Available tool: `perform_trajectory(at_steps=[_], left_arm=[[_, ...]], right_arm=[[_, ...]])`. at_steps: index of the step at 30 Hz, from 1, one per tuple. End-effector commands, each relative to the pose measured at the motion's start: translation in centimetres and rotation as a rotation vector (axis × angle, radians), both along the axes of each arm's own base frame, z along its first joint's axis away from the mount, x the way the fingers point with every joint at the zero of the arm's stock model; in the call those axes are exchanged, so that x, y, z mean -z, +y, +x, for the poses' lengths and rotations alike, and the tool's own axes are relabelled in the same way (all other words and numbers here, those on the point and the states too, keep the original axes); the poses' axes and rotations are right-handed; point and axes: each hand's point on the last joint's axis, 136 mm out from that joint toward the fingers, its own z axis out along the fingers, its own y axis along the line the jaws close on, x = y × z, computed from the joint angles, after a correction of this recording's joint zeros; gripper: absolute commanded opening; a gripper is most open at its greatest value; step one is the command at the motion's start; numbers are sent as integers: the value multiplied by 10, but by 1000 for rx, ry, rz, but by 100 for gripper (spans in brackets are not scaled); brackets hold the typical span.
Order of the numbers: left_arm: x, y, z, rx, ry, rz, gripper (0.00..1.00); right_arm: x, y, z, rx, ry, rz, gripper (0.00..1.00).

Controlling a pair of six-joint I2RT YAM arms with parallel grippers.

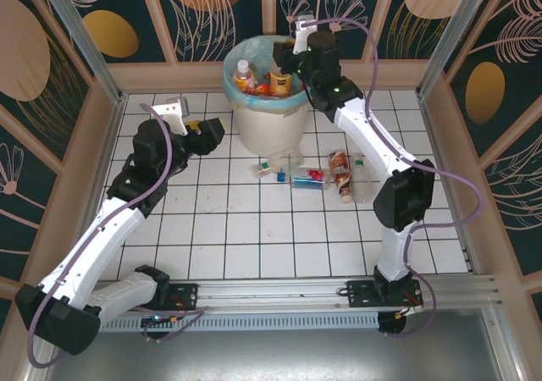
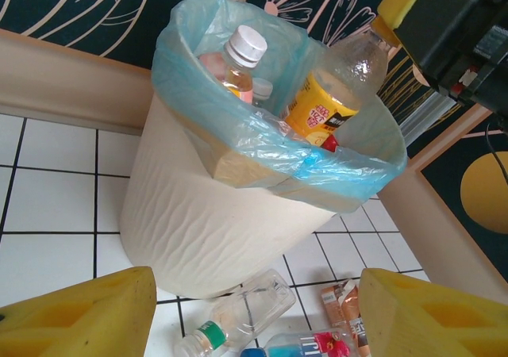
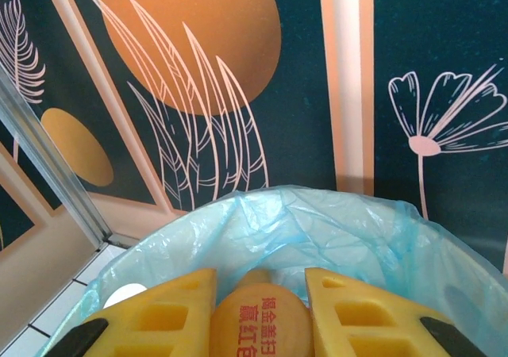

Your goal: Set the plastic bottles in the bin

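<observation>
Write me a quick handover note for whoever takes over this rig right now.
Right gripper: shut on a yellow-labelled bottle, held over the bin.
Left gripper: open, empty, left of the bin.
Done: a white-capped bottle is inside the bin.
Left: release the held one, then collect the loose bottles on the table by the bin's base.

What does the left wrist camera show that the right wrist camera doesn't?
Left wrist: the bin's outer wall, bottles lying on the tiles at its base, a white-capped bottle inside, and the open left fingers. Right wrist: a close look at the right fingers clamped on the held bottle at its orange end, above the bin. Both: the blue bag and the held bottle.
</observation>
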Motion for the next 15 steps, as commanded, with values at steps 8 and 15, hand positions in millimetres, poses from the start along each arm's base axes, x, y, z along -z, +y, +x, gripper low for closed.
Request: perform_trajectory(at_steps=[8, 15], left_arm=[[-7, 3, -4, -11, -21, -13, 68], [-6, 2, -3, -10, -15, -12, 68]], right_arm=[[-10, 12, -6, -7, 83, -171, 3], [-46, 7, -25, 52, 11, -202, 3]])
